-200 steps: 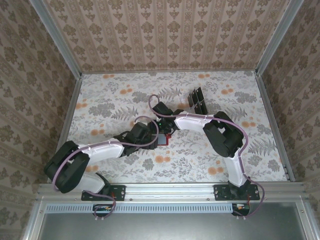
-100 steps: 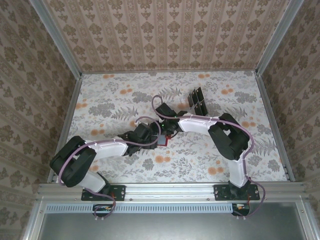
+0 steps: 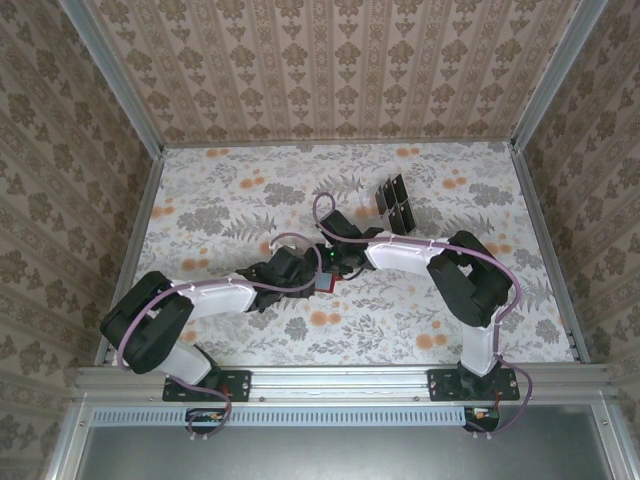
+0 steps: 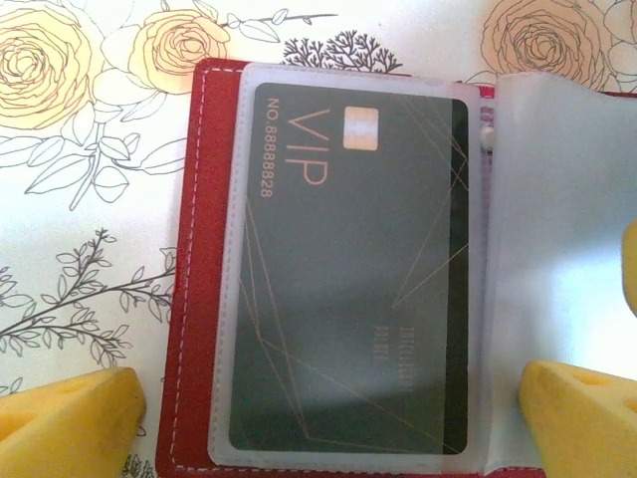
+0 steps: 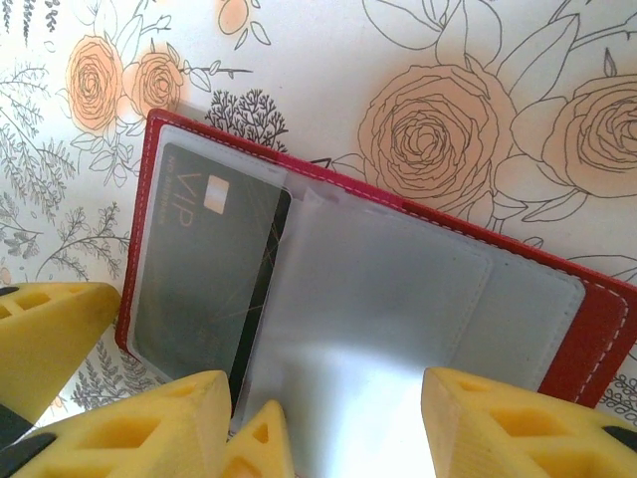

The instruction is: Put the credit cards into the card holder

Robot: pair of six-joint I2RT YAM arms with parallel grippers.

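Rightward drifts the right arm [image 3: 440, 265]. Spread empty, left hand [image 4: 328, 398] and right hand [image 5: 328, 398] seemingly steady the card holder [image 4: 194, 299] open, one credit card [image 4: 348, 279] pocketed.

Card holder [image 4: 189, 299]: red leather-look cover, fine grain, pale stitching.
Inner sleeves [image 4: 557, 219]: frosted clear plastic, glossy, throwing glare.
Credit card [image 4: 358, 279]: dark matt face, metallic gold print.
Right gripper [image 5: 328, 438] fingers [image 5: 518, 428]: yellow matt plastic.
Table cover [image 5: 328, 60]: smooth printed sheet.
Frame rail [image 3: 340, 378]: bare grey metal, dull sheen.
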